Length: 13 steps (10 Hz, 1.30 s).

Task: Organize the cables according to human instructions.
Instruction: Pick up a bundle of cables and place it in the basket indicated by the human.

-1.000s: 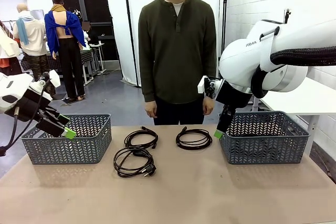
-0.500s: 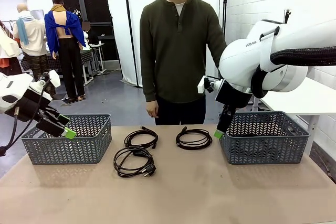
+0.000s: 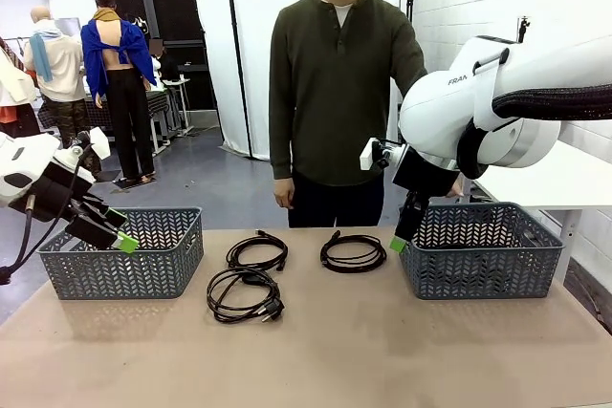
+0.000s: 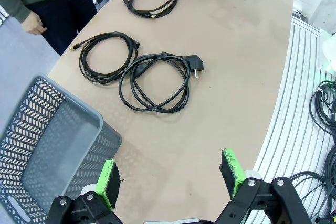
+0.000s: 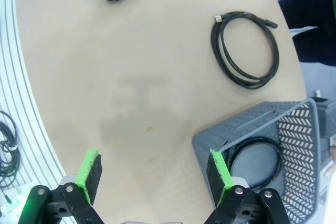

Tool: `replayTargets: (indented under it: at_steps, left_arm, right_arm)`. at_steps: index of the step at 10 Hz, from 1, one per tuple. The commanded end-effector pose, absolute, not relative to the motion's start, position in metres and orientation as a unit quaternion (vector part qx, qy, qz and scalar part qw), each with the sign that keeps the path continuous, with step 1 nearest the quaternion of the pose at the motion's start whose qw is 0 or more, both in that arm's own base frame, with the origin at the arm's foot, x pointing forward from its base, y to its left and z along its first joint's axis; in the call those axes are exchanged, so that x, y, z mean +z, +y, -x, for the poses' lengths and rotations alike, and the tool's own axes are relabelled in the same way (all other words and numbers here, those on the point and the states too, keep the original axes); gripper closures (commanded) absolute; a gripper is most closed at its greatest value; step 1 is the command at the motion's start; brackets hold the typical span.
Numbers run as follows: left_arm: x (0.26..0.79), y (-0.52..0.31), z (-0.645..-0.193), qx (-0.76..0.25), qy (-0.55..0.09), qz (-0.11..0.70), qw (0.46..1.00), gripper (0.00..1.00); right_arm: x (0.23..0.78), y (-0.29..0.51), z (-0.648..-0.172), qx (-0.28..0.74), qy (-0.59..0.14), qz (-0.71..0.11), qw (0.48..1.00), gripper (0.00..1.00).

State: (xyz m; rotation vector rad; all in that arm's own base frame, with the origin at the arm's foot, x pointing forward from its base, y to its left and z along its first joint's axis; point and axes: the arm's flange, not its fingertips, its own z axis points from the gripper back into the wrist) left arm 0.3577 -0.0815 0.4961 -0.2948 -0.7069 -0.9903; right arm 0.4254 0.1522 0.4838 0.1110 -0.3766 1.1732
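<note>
1. Left tool (image 4: 169, 181) hangs over the table's (image 3: 382, 351) left end, pads spread wide, pinching nothing, just by the left basket (image 3: 115, 269).
2. Two cords lie right of that basket. The plug cord (image 3: 251, 278) is nearer, and the far-left cord (image 3: 258, 266) sits just behind it, their coils touching and overlapping.
3. Middle cord (image 3: 354, 267) lies alone, far side, between the pair and the right basket (image 3: 478, 265).
4. Person (image 3: 344, 93) stands at the far edge, a little right of centre. No instruction is readable yet.
5. Right tool (image 5: 155, 174) hovers at the right basket's near-left corner, pads spread, holding nothing.
6. A fourth cord (image 5: 256, 140) is coiled inside that basket, so by my count one is sorted and three are waiting.
7. Handling call: these look light and limp, and a loose coil will sag or spill open. Best to pinch across the bunched strands, not a single strand. On the plug cord, grip near the chunky plug so it doesn't swing.
</note>
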Motion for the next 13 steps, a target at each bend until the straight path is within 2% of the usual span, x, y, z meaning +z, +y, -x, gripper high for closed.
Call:
replayTargets:
  at_steps: [1,13]
  left_arm:
    - [0.4948,-0.0787,-0.3598,-0.469,-0.332,0.144,0.806,0.00]
    - [0.4948,-0.0787,-0.3598,-0.469,-0.332,0.144,0.806,0.00]
  right_arm:
    - [0.4831,0.1523,-0.4257,0.547,-0.176,-0.050,0.817,0.00]
    - [0.4852,0.1553,-0.4280,0.540,-0.170,-0.056,0.822,0.00]
